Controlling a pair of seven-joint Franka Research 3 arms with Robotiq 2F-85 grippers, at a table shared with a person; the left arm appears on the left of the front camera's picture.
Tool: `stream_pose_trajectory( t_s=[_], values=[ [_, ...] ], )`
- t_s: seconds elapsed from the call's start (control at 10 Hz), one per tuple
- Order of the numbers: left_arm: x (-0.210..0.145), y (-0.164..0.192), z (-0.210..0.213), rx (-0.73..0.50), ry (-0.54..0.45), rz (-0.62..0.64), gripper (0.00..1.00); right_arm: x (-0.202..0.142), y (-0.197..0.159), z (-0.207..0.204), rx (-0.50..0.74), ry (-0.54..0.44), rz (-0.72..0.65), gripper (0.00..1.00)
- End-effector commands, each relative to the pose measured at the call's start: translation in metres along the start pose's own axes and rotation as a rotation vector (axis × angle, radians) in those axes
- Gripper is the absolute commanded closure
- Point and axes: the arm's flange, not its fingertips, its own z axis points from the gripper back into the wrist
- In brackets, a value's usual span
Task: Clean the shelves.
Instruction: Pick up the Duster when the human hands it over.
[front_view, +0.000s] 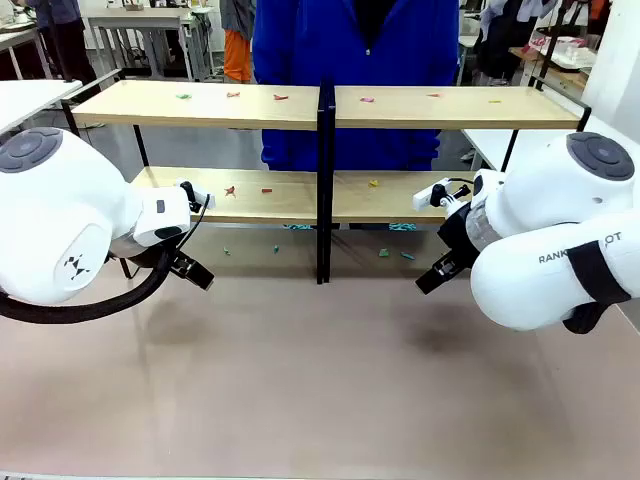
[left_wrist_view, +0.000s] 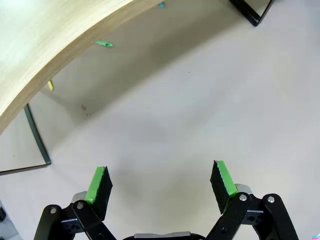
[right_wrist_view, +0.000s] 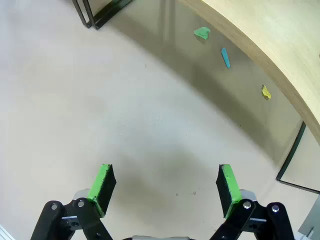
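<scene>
The shelves stand across the far side of the table: two long light-wood boards on a thin black frame with a central black upright. Small coloured scraps lie on both boards and on the table under the lower board. My left gripper hangs open low at the left, in front of the lower board. In its wrist view the left gripper is empty over bare tabletop, with the lower board's edge above. My right gripper mirrors it at the right; the right gripper is open and empty.
A person in a blue coat stands right behind the shelves. Green, teal and yellow scraps lie on the table beneath the lower board. White tables flank the rack. The beige tabletop stretches in front of both arms.
</scene>
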Motion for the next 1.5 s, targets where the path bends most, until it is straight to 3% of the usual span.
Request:
stream_pose_trajectory(
  t_s=[0.0, 1.4],
  values=[
    [0.0, 0.0, 0.0001, 0.0, 0.0, 0.0, 0.0, 0.0001, 0.0, 0.0001, 0.0, 0.0, 0.0, 0.0],
    [0.0, 0.0, 0.0001, 0.0, 0.0, 0.0, 0.0, 0.0001, 0.0, 0.0001, 0.0, 0.0, 0.0, 0.0]
  ],
)
